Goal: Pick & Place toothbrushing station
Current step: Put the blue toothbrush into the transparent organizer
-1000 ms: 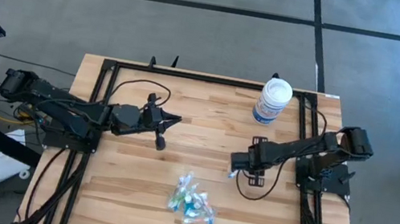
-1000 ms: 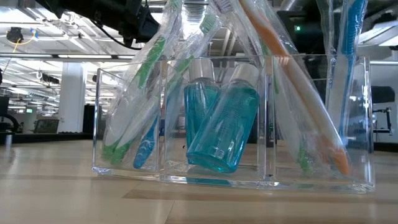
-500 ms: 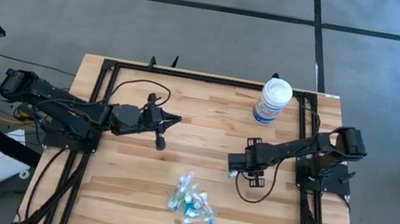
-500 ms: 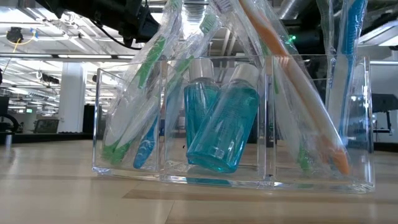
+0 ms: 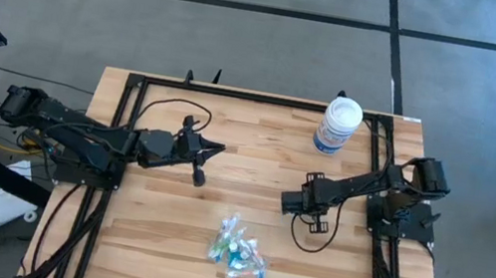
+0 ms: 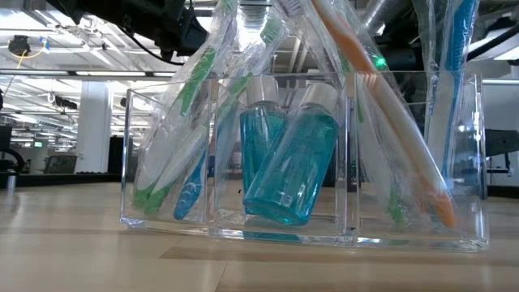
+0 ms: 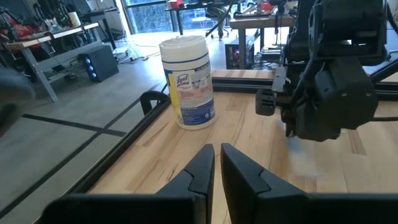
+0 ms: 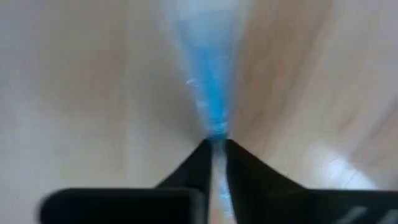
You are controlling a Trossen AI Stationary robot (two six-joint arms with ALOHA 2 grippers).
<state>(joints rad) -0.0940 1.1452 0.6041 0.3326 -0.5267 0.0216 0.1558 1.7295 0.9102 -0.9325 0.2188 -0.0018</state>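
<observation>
Dark left gripper [image 5: 199,177] idles left of table centre, jaws closed on nothing. Clear shallow plastic tray [image 5: 238,249] sits near the front edge, centre, holding wrapped green, blue and orange toothbrushes [image 6: 195,138] and teal bottles [image 6: 289,166]. Right gripper [image 5: 287,203], right of centre, pinches a wrapped blue toothbrush [image 8: 208,93]. White wipes tub with blue label [image 5: 338,126] stands near the back-right corner.

The right tool [image 5: 290,203] has shifted slightly downward.
</observation>
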